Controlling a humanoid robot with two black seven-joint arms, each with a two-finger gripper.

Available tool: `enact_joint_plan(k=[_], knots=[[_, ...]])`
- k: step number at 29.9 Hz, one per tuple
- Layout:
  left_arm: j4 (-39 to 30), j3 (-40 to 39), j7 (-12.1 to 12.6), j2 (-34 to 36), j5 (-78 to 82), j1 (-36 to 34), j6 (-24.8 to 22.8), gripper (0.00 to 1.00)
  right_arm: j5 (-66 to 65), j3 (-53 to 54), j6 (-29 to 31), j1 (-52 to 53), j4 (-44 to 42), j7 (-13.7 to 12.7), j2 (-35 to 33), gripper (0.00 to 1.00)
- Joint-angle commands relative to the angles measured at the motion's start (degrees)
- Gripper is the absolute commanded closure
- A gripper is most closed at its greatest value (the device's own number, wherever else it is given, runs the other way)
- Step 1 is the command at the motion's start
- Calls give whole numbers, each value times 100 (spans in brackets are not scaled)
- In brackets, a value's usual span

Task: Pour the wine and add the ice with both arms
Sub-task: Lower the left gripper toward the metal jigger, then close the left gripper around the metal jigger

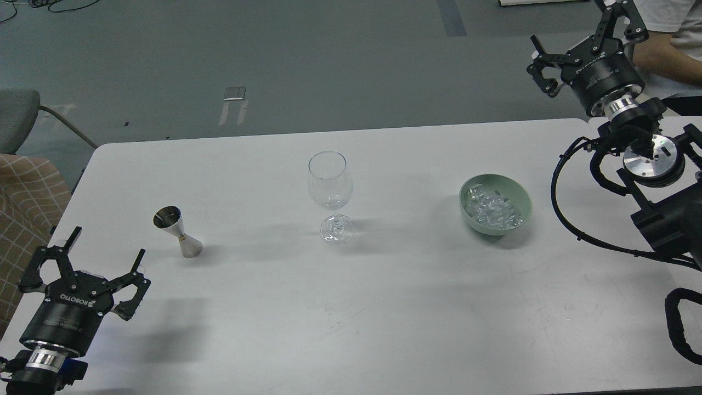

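An empty clear wine glass (329,192) stands upright at the middle of the white table (351,307). A steel jigger (176,231) stands left of it. A pale green bowl (496,204) of ice cubes sits to the right. My left gripper (104,247) is open and empty, low at the table's front left, below and left of the jigger. My right gripper (567,24) is open and empty, raised beyond the table's far right edge, above and right of the bowl.
A person in a white shirt (666,33) sits at the far right behind my right arm. A chair with a checked cushion (24,186) stands off the table's left edge. Black cables (581,219) loop from the right arm over the table's right side.
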Motion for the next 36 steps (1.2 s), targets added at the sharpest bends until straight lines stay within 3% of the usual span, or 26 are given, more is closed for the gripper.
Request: enact_joint_plan(k=[1,5,12,18,23,32,36], knots=[[207,19,319,-257,-41,-203,81,4,-7,0,-13,3,-8,0,1,0],[392,19,715,-784,-50,-519,607,5,-16,0,-13,12,-69,0,1,0],[418,19,733,-1074,-50,-739,880,5,-16,-9,-22,56,-87,0,1,0],[498,2,725,-1329,-50,-950,1653,6,-16,-9,-22,47,-87,0,1,0],[498,-51,725,-1365,-50,-959,1645,9,-16,-70,-22,47,-87,0,1,0],[436,-42,725,-1452,-50,-1003,1654,32,-16,-79,-30,38,-87,9,1,0],[419,-69,725,-1470,-50,-1038,1785,37,-16,-79,-30,21,-87,9,1,0]])
